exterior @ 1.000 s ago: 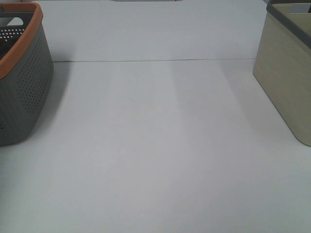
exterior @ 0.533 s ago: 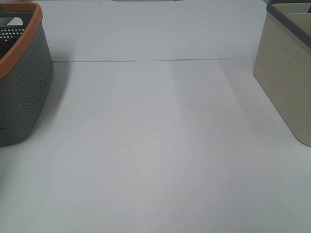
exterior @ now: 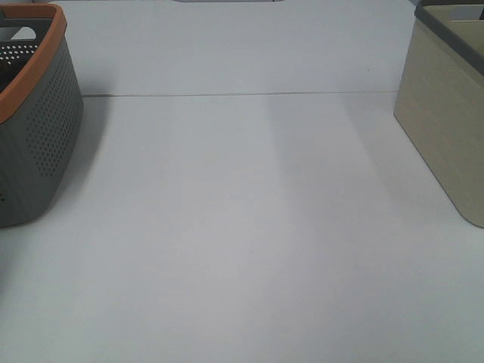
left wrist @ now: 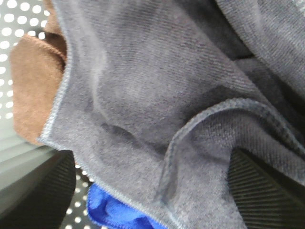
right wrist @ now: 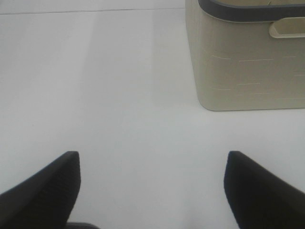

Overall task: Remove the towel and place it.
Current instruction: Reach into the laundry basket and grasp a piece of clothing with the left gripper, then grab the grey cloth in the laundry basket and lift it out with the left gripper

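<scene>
No movement to report on the counter (exterior: 242,242) in the high view across the last second. Same grey basket (exterior: 41,128) at the left edge near the far-left corner, same beige bin (exterior: 446,128) at the right edge, neither arm in sight there. Suggests a slow or paused approach rather than a lift.

Finds the towel (left wrist: 157,86) in the left wrist view, crumpled over a brown cloth (left wrist: 33,86) and a blue cloth (left wrist: 114,212). Shows perforated wall behind, so most likely inside that grey basket. Puts the left gripper (left wrist: 152,164) right down at the towel, jaws spread wide with a hemmed fold between them, not yet clamped. Leaves the right gripper (right wrist: 152,157) released too, empty, hovering over bare counter near the beige bin.

Means removal not yet begun. Calls next for closing on the fold, and risks dragging the brown or blue cloth along.
</scene>
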{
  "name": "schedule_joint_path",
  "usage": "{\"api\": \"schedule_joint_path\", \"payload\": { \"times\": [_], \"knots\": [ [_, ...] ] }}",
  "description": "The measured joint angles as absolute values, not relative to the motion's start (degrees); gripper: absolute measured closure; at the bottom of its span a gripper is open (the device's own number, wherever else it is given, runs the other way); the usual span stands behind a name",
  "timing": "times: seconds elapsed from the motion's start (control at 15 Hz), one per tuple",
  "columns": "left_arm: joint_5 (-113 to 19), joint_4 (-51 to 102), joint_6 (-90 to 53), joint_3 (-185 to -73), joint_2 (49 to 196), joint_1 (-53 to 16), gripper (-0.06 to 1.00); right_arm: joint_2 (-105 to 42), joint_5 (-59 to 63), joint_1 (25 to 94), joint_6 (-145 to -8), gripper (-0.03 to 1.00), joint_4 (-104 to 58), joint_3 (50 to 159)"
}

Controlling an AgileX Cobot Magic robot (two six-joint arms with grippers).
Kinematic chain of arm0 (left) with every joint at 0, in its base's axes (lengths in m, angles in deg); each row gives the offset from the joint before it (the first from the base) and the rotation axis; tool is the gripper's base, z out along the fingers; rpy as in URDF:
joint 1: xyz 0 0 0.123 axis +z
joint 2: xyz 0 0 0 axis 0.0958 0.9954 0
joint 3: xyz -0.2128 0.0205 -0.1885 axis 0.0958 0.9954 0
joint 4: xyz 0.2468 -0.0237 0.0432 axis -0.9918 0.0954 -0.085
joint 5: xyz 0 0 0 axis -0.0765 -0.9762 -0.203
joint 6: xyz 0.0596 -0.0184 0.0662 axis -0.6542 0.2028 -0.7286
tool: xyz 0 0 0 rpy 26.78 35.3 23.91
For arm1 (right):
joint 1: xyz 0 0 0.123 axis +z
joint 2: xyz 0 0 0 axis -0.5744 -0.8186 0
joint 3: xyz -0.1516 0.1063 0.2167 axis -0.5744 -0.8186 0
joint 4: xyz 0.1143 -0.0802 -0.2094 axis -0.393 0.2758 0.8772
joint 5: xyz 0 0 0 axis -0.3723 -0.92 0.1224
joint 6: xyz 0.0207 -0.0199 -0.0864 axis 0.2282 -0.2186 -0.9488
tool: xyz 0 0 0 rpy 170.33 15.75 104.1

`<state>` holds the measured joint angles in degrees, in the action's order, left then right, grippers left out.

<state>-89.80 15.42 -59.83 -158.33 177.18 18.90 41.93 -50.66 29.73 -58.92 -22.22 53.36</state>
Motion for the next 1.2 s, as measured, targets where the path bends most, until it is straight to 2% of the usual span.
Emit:
{"api": "schedule_joint_path", "payload": {
  "times": [0.2, 0.33, 0.4, 0.73, 1.0, 1.07, 1.2],
  "knots": [
    [-89.5, 15.5, -59.8, -158.3, 177.7, 18.9, 0.15, 41.9, -50.7, 29.7, -58.9, 0.16, -22.2, 53.4],
    [-89.3, 15.5, -59.8, -158.3, 177.8, 18.9, 0.23, 41.9, -50.7, 29.7, -58.9, 0.16, -22.2, 53.4],
    [-89.5, 15.7, -59.8, -158.3, 178.7, 18.8, 0.31, 41.9, -50.7, 29.7, -58.9, 0.16, -22.2, 53.4],
    [-90.3, 16.7, -59.8, -158.3, 179.9, 17.8, 0.39, 41.9, -50.7, 29.7, -58.9, 0.16, -22.2, 53.4],
    [-91.7, 16.7, -59.8, -158.3, 180.3, 17.6, 0.76, 41.9, -50.7, 29.7, -58.9, 0.16, -22.2, 53.4],
    [-92.1, 16.7, -59.8, -158.3, 180.3, 17.6, 0.80, 41.9, -50.7, 29.7, -58.9, 0.16, -22.2, 53.4],
    [-92.5, 16.3, -59.8, -158.3, 180.3, 17.6, 0.82, 41.9, -50.7, 29.7, -58.9, 0.16, -22.2, 53.4]
  ]
}}
